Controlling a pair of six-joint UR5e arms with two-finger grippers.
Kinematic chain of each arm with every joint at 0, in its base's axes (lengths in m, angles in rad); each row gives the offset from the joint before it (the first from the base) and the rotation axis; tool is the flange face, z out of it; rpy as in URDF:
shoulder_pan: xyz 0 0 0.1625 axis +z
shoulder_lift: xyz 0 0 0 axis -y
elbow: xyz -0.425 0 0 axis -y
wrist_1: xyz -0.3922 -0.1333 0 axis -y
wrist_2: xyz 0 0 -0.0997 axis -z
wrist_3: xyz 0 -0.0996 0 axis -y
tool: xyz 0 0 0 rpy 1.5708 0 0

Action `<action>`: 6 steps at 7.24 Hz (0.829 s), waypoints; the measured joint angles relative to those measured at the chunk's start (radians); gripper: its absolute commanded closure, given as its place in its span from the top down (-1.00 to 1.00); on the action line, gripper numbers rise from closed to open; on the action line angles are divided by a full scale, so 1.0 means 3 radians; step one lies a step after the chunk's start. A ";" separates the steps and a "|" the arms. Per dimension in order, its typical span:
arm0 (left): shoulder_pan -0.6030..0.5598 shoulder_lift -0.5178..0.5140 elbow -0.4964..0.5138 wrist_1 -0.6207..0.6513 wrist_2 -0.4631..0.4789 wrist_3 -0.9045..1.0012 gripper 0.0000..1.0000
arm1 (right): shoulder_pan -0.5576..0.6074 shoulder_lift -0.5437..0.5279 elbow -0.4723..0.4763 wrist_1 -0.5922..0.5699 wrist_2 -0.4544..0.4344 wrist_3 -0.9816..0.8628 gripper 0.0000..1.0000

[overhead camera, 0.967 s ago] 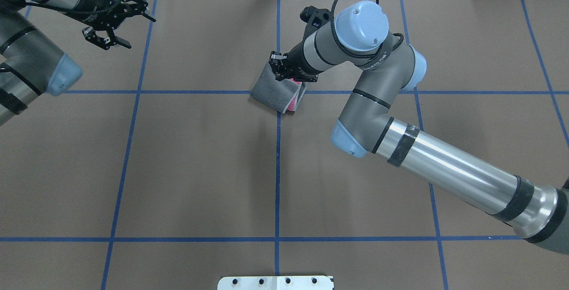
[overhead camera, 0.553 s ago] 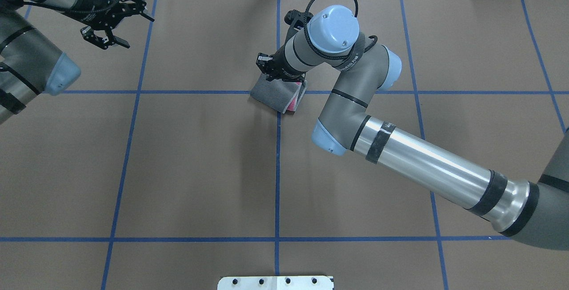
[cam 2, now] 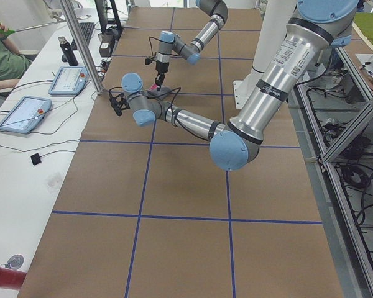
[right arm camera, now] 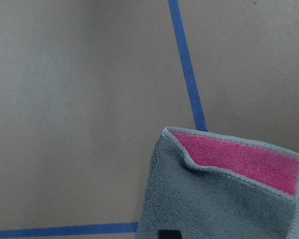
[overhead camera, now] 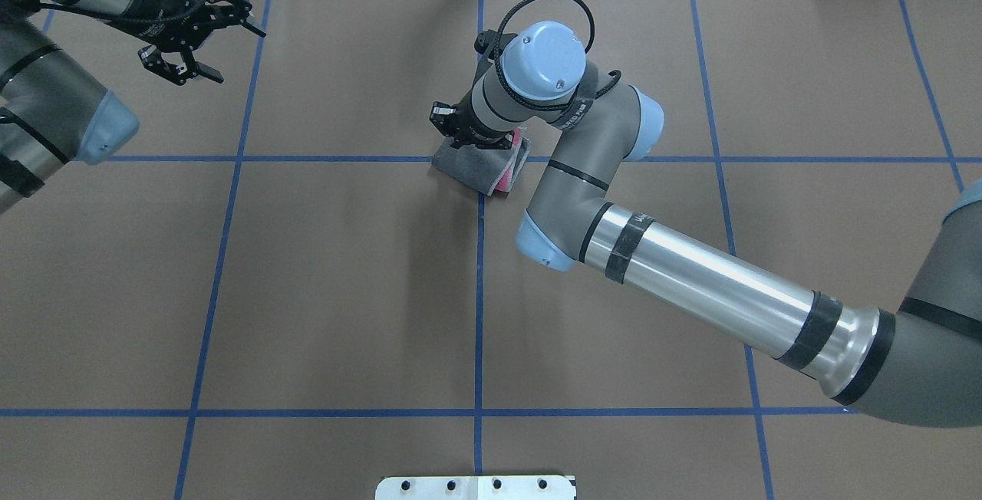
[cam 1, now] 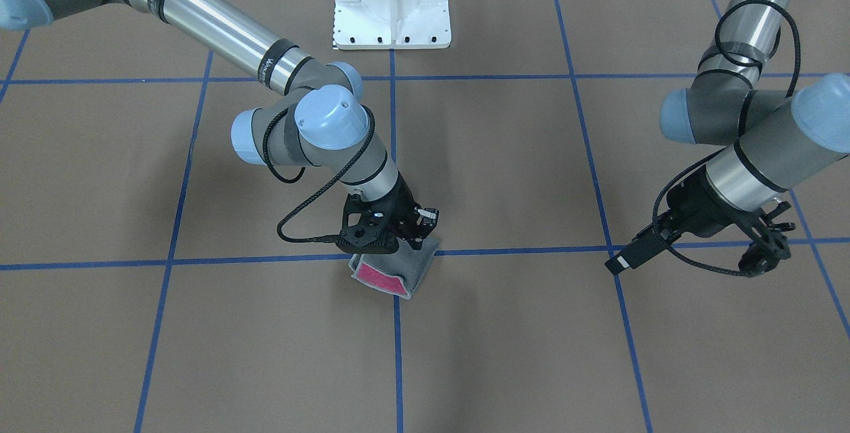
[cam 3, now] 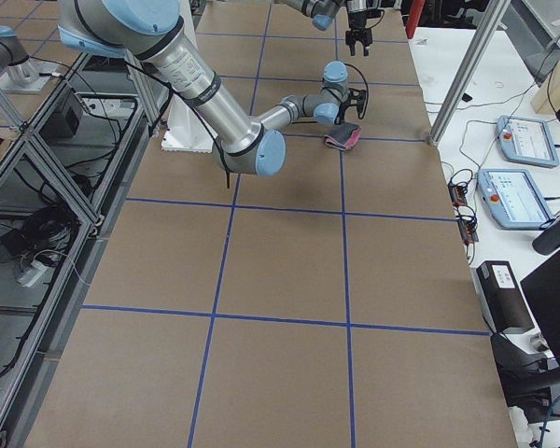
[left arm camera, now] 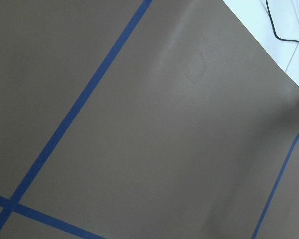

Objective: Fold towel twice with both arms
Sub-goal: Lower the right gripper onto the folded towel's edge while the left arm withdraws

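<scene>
The towel [overhead camera: 474, 172] lies folded small on the brown table near the centre tape cross, grey face out. A pink strip shows along one open edge [cam 1: 380, 278]. In the right wrist view the towel [right arm camera: 219, 199] fills the lower right, with a pink corner on top. My right gripper [overhead camera: 449, 128] points down at the towel's far left edge [cam 1: 408, 237]. It looks shut, with a dark tip just above the cloth. My left gripper [overhead camera: 180, 51] hangs open and empty over the far left of the table [cam 1: 767, 247], well away from the towel.
Blue tape lines divide the brown table cover [overhead camera: 307, 293]. The white bolted pedestal [cam 1: 392, 1] stands at the robot's side of the table. Beyond the far edge, a white bench holds tablets [cam 2: 25, 112], cables and a metal post [cam 2: 81, 43], with a person [cam 2: 0, 49] seated there.
My right arm has shifted slightly left, lowering its gripper towards the towel's far left edge. The towel has stayed put. The left gripper has barely moved.
</scene>
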 measured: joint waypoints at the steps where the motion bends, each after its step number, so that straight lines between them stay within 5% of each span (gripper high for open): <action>1: -0.0001 0.0001 0.0002 0.0002 0.0000 0.0000 1.00 | -0.0016 0.0066 -0.0092 0.0000 -0.0015 0.0000 -1.00; 6: 0.0004 0.0005 0.0008 -0.0002 0.0012 0.0000 1.00 | -0.0015 0.0128 -0.0223 0.0005 -0.0033 -0.0004 -1.00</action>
